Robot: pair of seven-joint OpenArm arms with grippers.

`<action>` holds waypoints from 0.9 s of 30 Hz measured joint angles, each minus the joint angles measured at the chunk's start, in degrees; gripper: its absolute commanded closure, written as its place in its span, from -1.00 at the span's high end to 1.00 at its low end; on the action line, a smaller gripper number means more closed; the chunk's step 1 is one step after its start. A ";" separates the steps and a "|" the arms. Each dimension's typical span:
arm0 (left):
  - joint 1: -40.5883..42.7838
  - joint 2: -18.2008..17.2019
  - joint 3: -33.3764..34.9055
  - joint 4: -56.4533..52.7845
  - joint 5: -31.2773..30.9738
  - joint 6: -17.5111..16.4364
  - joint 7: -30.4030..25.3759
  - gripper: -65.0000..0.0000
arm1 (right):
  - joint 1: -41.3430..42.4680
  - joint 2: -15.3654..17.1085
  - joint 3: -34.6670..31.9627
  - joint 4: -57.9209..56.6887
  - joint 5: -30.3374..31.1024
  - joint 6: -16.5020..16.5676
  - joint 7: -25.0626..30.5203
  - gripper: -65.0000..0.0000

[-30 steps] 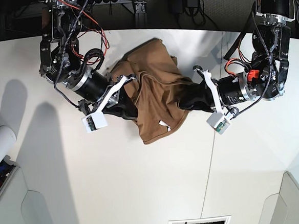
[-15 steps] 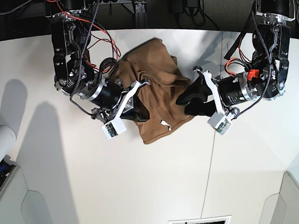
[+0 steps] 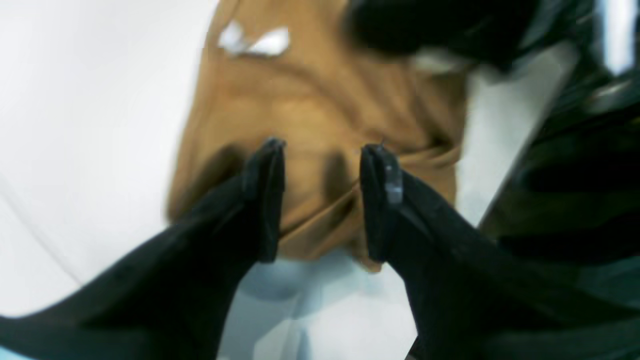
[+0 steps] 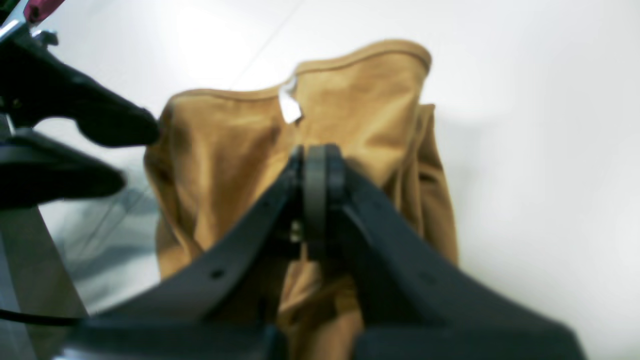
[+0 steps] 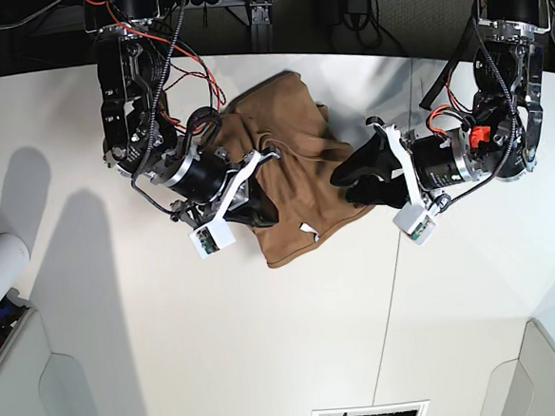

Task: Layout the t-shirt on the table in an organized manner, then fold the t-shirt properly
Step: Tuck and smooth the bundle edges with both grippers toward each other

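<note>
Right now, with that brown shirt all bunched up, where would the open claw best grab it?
Probably the t-shirt's loose edge nearest the left end effector, approached from that side: there the hem lies free on the table.

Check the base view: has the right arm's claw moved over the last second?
Yes. The right claw has shifted rightward over the t-shirt, toward the table seam.

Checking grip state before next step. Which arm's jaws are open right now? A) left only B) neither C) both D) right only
A: in the left wrist view the left gripper shows a clear gap between its jaws over the t-shirt, while the right gripper has its jaws pressed together.
</note>
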 measured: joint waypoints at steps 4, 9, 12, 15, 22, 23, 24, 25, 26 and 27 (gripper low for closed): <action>1.27 0.09 0.02 0.00 0.31 0.00 -1.31 -0.23 | 0.13 0.02 0.02 0.00 -0.02 0.00 0.37 -1.00; 1.57 1.20 -0.02 -0.13 6.40 0.00 -5.14 -0.51 | 1.84 0.02 0.00 -2.82 -1.07 0.00 0.57 -1.00; 1.38 3.32 0.00 -3.45 8.92 -0.09 -8.33 -0.56 | 4.13 0.02 0.00 -7.78 -1.95 0.02 0.98 -1.00; 1.42 4.07 0.00 -9.44 10.73 -0.09 -9.11 -0.63 | 5.42 0.02 0.00 -12.76 -2.25 -0.04 1.05 -1.00; 0.28 4.04 0.00 -15.61 11.15 0.02 -11.34 -0.64 | 5.55 0.09 0.00 -15.23 -2.34 -0.07 2.23 -1.00; -0.11 4.04 0.00 -15.30 10.93 0.02 -11.32 -0.64 | 5.53 0.17 0.00 -14.91 -2.40 -0.04 2.27 -1.00; -0.52 4.04 -0.02 -14.62 10.49 0.02 -10.91 -0.64 | 5.51 0.17 0.00 -14.40 -2.43 -0.07 2.27 -1.00; -0.72 4.04 -0.09 -13.57 9.49 0.02 -10.43 -0.64 | 5.49 0.17 0.00 -13.62 -2.49 -0.04 2.23 -1.00; -0.79 4.04 -0.13 -12.11 8.13 0.00 -9.53 -0.64 | 5.46 0.17 0.00 -12.59 -2.49 -0.07 2.08 -1.00; -0.79 4.02 -0.13 -10.34 6.84 0.00 -8.07 -0.64 | 5.38 0.15 0.00 -11.45 -2.43 -0.07 2.03 -1.00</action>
